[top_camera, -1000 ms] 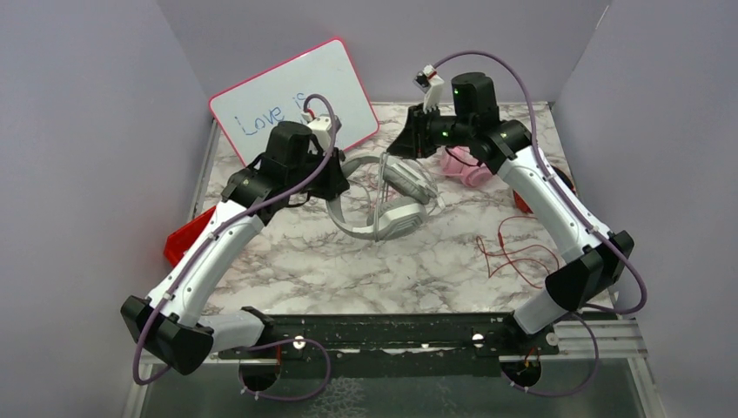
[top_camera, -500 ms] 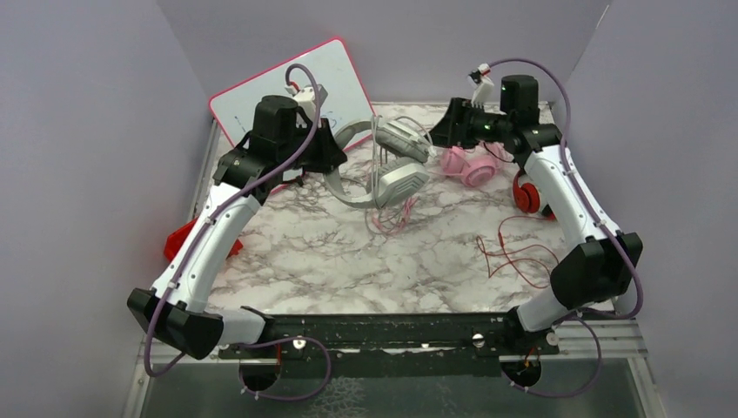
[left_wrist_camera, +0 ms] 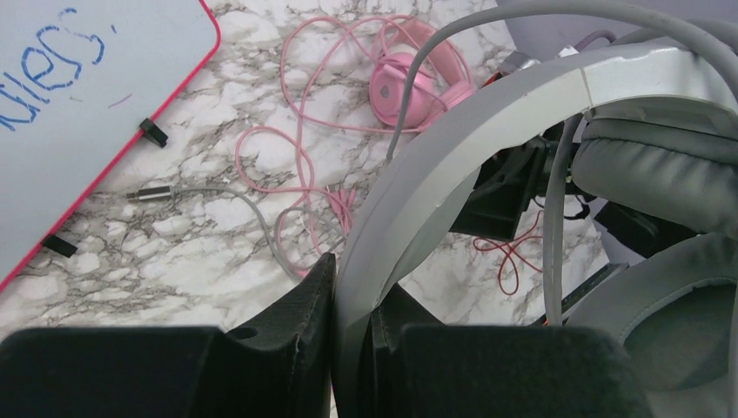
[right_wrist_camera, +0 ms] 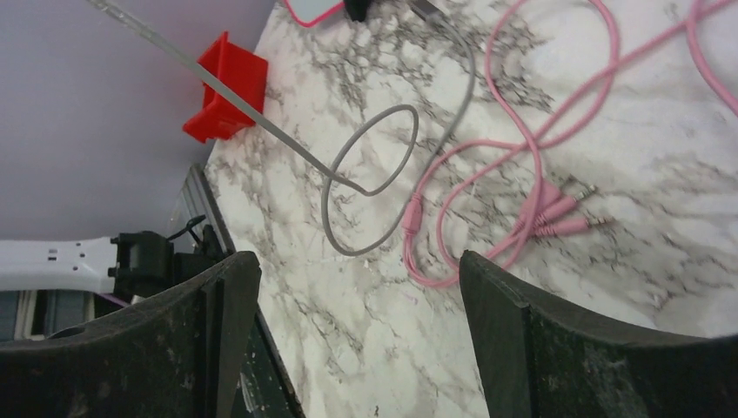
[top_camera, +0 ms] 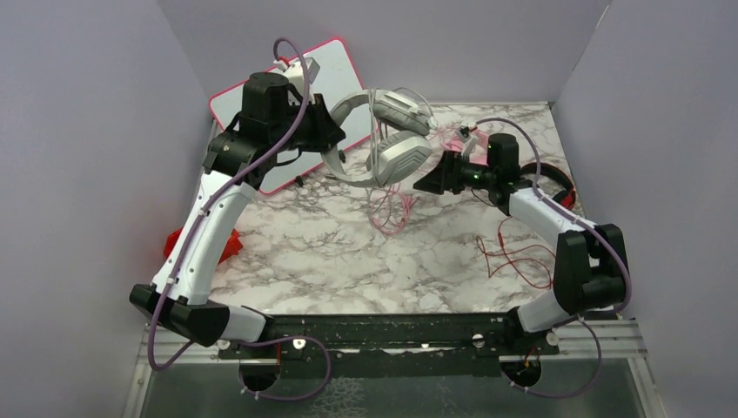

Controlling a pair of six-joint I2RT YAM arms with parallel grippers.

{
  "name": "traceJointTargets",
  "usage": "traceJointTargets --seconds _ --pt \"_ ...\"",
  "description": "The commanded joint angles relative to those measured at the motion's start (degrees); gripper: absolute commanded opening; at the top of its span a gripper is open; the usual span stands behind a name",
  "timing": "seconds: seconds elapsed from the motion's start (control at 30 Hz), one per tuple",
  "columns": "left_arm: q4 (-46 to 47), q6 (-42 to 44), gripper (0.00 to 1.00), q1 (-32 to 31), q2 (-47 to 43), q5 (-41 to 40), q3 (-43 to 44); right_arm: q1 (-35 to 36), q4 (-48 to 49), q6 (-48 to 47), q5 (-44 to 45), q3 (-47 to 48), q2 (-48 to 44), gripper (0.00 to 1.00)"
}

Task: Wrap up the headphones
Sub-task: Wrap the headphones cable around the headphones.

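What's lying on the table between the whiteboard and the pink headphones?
Loops of thin pink cable and a grey cable ending in a metal plug lie on the table there. The left wrist view shows it.

One grey headset, one pink headset, seemingly one red headset, one whiteboard, one red bin

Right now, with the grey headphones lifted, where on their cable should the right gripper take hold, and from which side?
Probably the straight hanging stretch of the grey cable, above its loop on the marble: it runs free in air below the grey headphones, whereas the loop lies flat beside the pink cable. The open right gripper sits to its right, so approach from there.
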Motion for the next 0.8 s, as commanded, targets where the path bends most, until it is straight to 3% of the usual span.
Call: traceJointTargets --seconds 0.0,0.53,0.77 --pt "1.7 -2.5 0.0 0.5 0.2 1.6 4.7 2.5 17.3 1.8 -5.6 -0.4 2.2 0.89" --pt "-0.5 -2.1 0.0 1.0 0.9 1.5 10.8 11.2 41.4 12.9 -9.1 4.7 15.6 0.77" --pt "-1.3 -1.9 0.0 1.1 1.6 1.3 13.1 11.3 51.6 21.7 -10.6 6.5 21.2 0.54"
